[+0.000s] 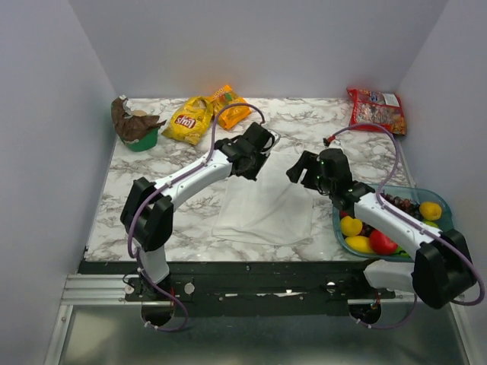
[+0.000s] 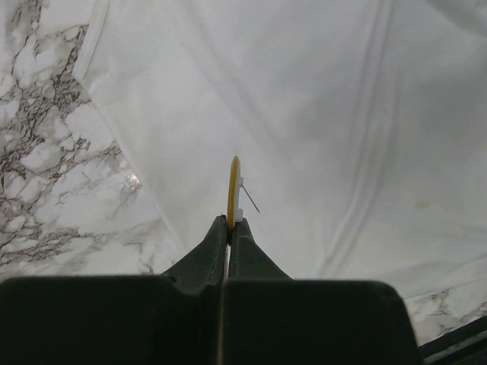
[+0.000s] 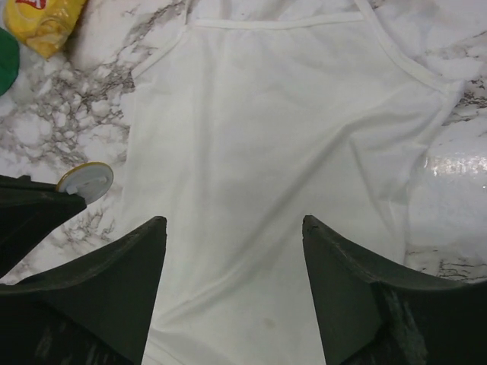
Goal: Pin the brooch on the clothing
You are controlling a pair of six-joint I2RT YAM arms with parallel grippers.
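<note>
The brooch (image 2: 233, 190) is a small gold-yellow disc, seen edge-on with its thin pin sticking out to the right. My left gripper (image 2: 230, 222) is shut on its lower edge and holds it above the white clothing (image 2: 319, 114). In the top view the left gripper (image 1: 253, 166) hangs over the far edge of the clothing (image 1: 262, 205). My right gripper (image 1: 300, 171) is open and empty over the clothing's far right part. In the right wrist view its fingers (image 3: 233, 224) stand wide apart above the clothing (image 3: 266, 152), and the brooch (image 3: 85, 181) shows at the left.
A blue tray (image 1: 437, 228) of fruit stands at the right, under the right arm. A yellow chip bag (image 1: 188, 119), an orange bag (image 1: 230, 106) and a green bowl (image 1: 141, 137) lie at the far left. A red snack bag (image 1: 377, 109) lies far right.
</note>
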